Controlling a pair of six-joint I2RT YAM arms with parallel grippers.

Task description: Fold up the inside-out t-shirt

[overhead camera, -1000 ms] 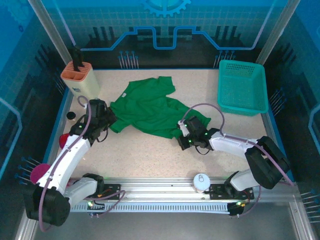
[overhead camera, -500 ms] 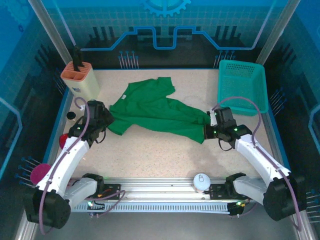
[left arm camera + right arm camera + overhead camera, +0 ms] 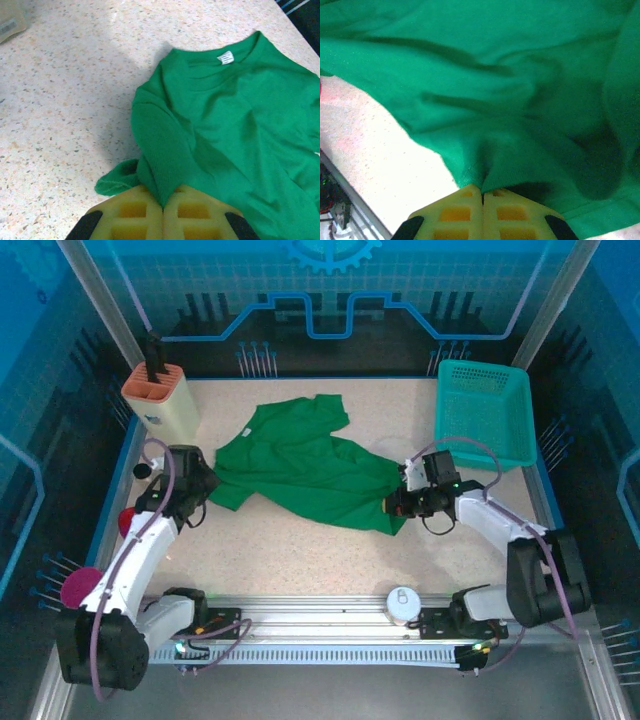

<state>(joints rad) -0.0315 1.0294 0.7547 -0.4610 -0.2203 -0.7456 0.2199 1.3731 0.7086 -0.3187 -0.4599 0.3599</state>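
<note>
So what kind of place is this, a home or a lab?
Probably a robot lab test cell: left arm and right arm bolted to a metal rail at a speckled table, framed clear panels around it, and staged props, a green t-shirt and teal mesh basket.

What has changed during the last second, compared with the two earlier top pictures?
The right hand, shut on the hem of the t-shirt, pulled it right toward the basket, then came back left a little; the cloth now lies wider spread. The left hand kept its grip on the sleeve and shifted slightly left. The basket and the beige holder stayed put.
</note>
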